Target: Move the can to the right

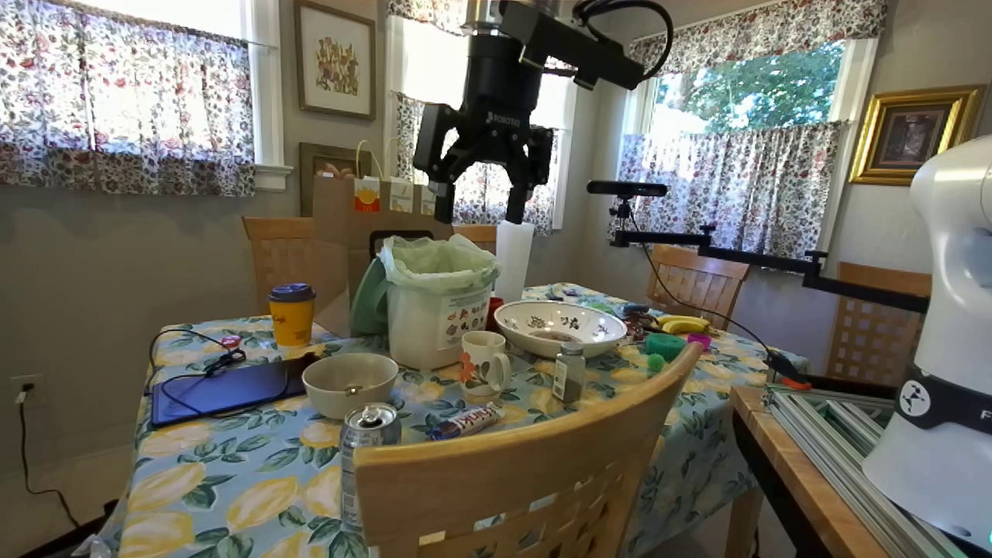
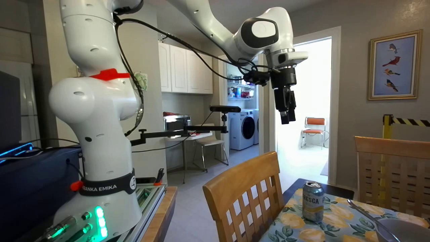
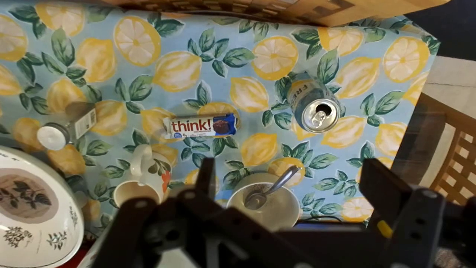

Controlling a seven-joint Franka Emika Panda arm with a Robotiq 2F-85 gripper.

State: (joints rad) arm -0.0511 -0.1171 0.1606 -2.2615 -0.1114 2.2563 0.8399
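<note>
On my left a cup (image 1: 291, 322) stands on the table (image 1: 225, 457). Next comes the bowl (image 1: 333, 394), a spoon (image 3: 275, 186) leaning in it, then the can (image 1: 363, 434), upright and near the bowl, partly hidden from me by a chair (image 1: 527, 473). The bin (image 1: 416, 329) follows, lined with a green bag (image 1: 438, 263), then the bar (image 1: 470, 421), lying flat. The gripper (image 1: 479, 214) hangs well above the table, fingers spread wide apart. After that I see the mug (image 1: 480, 366), upright, and, farther right, the dish (image 1: 535, 339), the jar (image 1: 569, 378), the bananas (image 1: 682, 325) and the arm's white base (image 1: 926, 457).
</note>
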